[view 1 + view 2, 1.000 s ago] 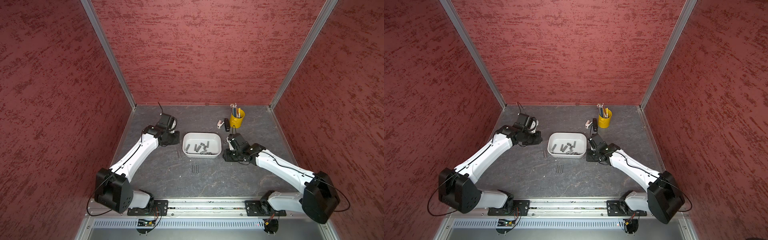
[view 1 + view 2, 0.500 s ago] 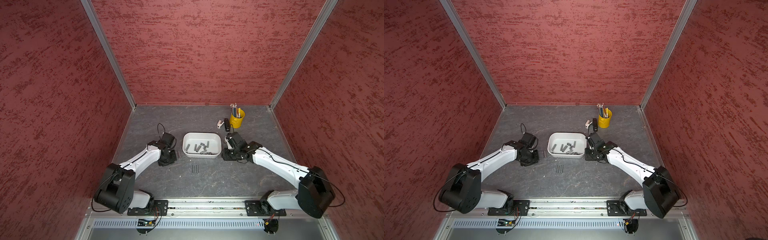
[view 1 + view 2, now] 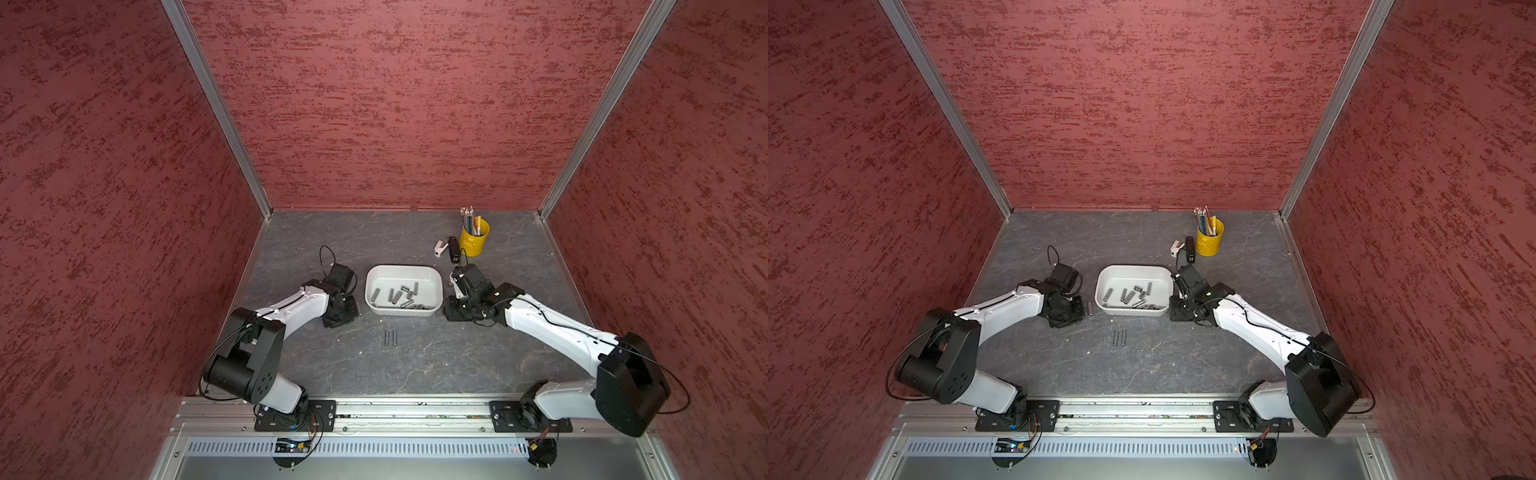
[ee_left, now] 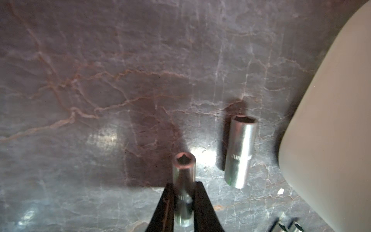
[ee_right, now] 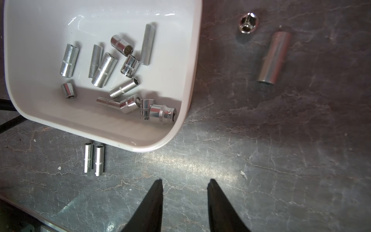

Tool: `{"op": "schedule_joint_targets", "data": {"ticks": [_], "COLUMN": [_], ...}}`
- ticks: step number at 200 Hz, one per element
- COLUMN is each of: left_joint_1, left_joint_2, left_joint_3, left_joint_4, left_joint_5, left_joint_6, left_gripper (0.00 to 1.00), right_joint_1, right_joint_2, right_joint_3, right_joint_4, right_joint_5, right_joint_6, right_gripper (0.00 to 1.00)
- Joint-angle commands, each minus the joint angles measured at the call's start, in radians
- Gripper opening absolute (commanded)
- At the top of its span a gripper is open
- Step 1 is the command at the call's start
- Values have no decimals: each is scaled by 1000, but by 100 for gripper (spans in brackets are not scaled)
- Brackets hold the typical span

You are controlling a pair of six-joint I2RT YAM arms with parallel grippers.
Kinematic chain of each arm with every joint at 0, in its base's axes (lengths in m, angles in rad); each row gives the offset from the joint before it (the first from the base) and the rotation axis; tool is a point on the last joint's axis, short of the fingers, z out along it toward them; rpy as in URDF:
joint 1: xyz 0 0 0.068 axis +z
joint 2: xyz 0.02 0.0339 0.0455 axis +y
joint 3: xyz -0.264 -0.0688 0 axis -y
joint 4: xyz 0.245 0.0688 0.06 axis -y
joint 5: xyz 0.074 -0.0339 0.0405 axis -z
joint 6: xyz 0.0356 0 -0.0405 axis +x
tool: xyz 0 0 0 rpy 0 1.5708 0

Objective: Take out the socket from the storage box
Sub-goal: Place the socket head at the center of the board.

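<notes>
The white storage box (image 3: pixel 403 268) (image 3: pixel 1133 268) sits mid-table with several chrome sockets (image 5: pixel 104 69) inside. My left gripper (image 4: pixel 183 186) is shut on one slim socket (image 4: pixel 183 174), held low over the table just left of the box wall (image 4: pixel 331 120). Another socket (image 4: pixel 240 152) lies on the table beside it, also seen in a top view (image 3: pixel 1090 308). In both top views the left gripper (image 3: pixel 340 316) (image 3: pixel 1065 318) points down. My right gripper (image 5: pixel 184 182) (image 3: pixel 455 309) stands open and empty over bare table right of the box rim (image 5: pixel 192 70).
A pair of sockets (image 3: pixel 390 337) (image 5: pixel 93 158) lies in front of the box. A long socket (image 5: pixel 274 57) and a short one (image 5: pixel 248 22) lie right of it. A yellow pencil bucket (image 3: pixel 475 239), a white clip (image 3: pixel 440 248) and a black item (image 3: pixel 454 249) stand at the back right.
The left arm has swung from the back left toward the front and come down beside the box's left side, still shut. The right arm has barely moved.
</notes>
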Motion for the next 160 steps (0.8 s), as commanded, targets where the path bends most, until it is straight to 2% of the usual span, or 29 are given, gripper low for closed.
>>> {"op": "schedule_joint_targets", "data": {"ticks": [1,33,90,104,130,160], "left_joint_1": [-10,-11,-15,-17,-18,-19], "left_joint_2": [10,26,24,12,-32,-100], "left_joint_3": [26,21,34,37,39,46], "left_joint_4": [17,18,5,1,-14,-73], "left_joint_5": [-22,-18,-15,-9,6,-10], "left_joint_6": [-8,-9,-7,-5,13,20], "left_gripper": [16,27,32,35,47,50], "right_joint_1": [-8,-8,-9,-8,-9,-8], "right_joint_2": [-8,-8,-9,-11,-16,-25], "right_joint_3": [-2,-3,-5,-5,-2,29], "right_joint_4": [22,29,29,28,24,-2], "right_joint_5": [-10,-19,-26,-27,-25,-38], "right_joint_6": [12,19,22,22,22,24], "right_gripper": [40,40,40,40,41,41]}}
